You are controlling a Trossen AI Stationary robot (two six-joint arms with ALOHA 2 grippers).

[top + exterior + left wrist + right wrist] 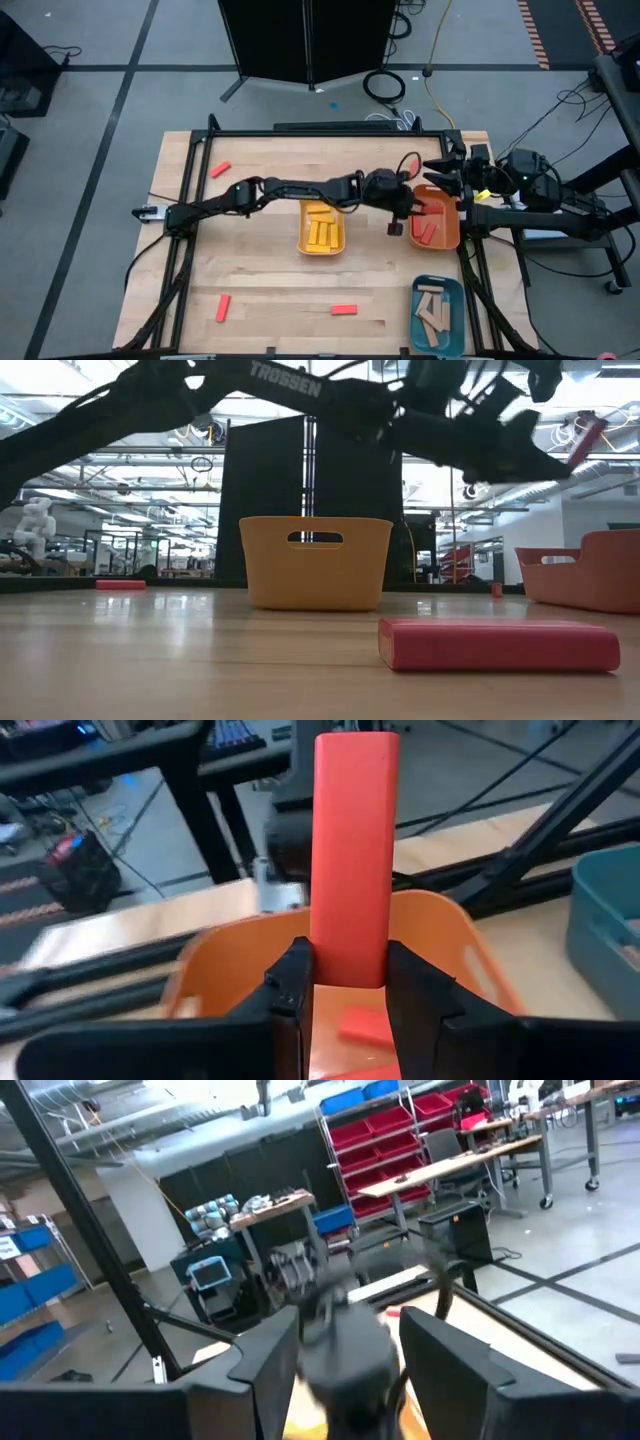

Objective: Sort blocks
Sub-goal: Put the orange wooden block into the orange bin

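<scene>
The left gripper (345, 982) squeezed a red block (352, 850) above the orange tray (437, 218), right of frame centre. Let go crooked, it might bounce out.

Both arms are dark, near black, built of slim tubular links joined by thicker rounded joint housings. The left arm (290, 190) bears white "TROSSEN" lettering along its upper link, readable in the low view. Thin black cables loop beside its wrist joint, with a red block showing near it from above. The left gripper (345, 985) has two matte black fingers with flat inner faces and angular, wedge-shaped tips. The right arm (540, 195) has bulky black housings, a small yellow mark near its wrist, and black cables trailing from its base. The right gripper (345, 1355) has two broad, flat dark fingers.
</scene>
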